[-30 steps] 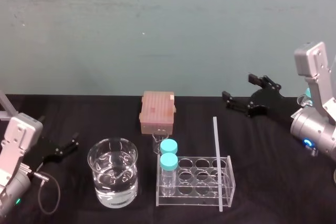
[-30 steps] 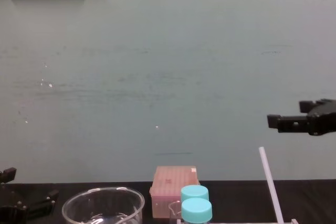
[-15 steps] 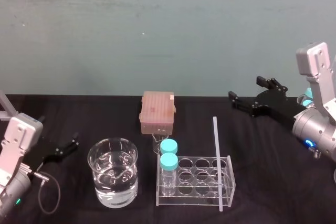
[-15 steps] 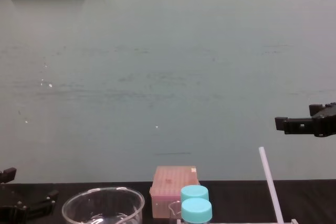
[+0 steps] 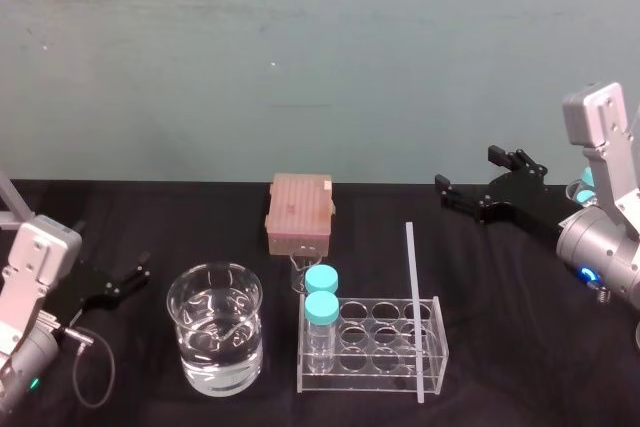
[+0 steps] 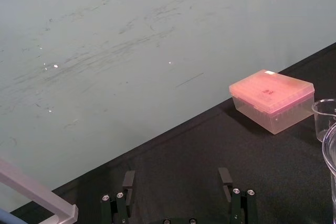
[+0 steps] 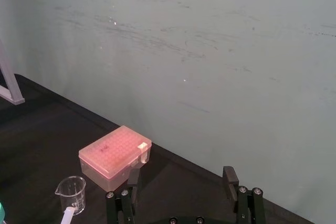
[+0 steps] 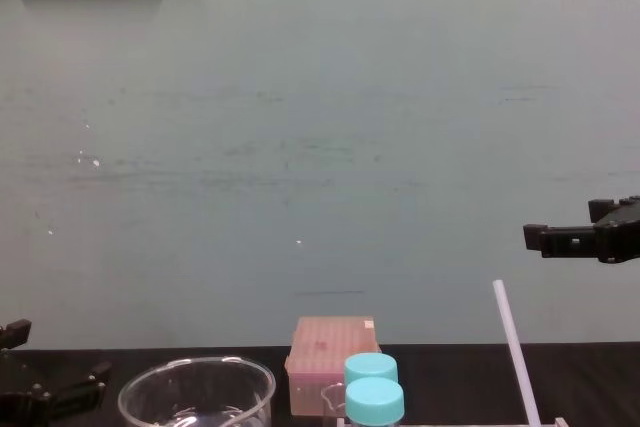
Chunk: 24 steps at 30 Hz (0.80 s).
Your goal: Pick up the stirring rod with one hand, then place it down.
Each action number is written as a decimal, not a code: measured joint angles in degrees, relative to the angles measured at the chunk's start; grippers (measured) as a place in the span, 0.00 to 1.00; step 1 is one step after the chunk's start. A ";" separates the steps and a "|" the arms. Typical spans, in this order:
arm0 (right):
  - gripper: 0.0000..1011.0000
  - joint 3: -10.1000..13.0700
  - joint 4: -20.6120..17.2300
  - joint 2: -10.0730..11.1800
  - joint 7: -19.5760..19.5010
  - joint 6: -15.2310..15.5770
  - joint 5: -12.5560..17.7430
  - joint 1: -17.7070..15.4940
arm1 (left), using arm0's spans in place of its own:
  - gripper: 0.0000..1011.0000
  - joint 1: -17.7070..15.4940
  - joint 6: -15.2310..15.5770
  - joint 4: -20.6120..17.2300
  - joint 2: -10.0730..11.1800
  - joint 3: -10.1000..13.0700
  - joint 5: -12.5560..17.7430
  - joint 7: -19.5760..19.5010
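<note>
The stirring rod (image 5: pixel 414 312) is thin, straight and whitish translucent. It stands nearly upright at the right end of the clear rack (image 5: pixel 375 384), untouched. The right gripper (image 5: pixel 466 169) is black, with fingers spread and empty. It hangs above the surface, behind and right of the rod, well apart.

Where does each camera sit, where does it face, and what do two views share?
Head view: high, looking down at the table; left gripper low left, right gripper raised right.
Chest view: lower, looking forward at the wall; top of the stirring rod, right gripper at right.
Left wrist view: on the left arm, past its open gripper towards the pink tip box.
Right wrist view: on the right arm, past its open gripper, same box.
Both wrist views share that box.
</note>
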 joint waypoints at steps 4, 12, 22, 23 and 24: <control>0.99 -0.02 0.00 0.02 -0.03 -0.05 -0.04 0.00 | 0.99 0.00 0.00 0.00 0.00 0.01 0.00 0.00; 0.99 -0.07 0.00 0.05 -0.07 -0.11 -0.09 0.00 | 0.99 0.00 0.00 0.00 0.00 0.00 0.00 0.00; 0.99 -0.09 0.00 0.05 -0.11 -0.15 -0.14 0.00 | 0.99 0.00 0.00 0.00 0.00 0.00 0.00 0.00; 0.99 -0.09 0.00 0.06 -0.12 -0.15 -0.14 0.00 | 0.99 0.00 0.00 0.00 0.00 0.01 0.00 0.00; 0.99 -0.09 0.00 0.06 -0.11 -0.15 -0.14 0.00 | 0.99 0.00 0.00 0.00 0.00 0.00 0.00 0.00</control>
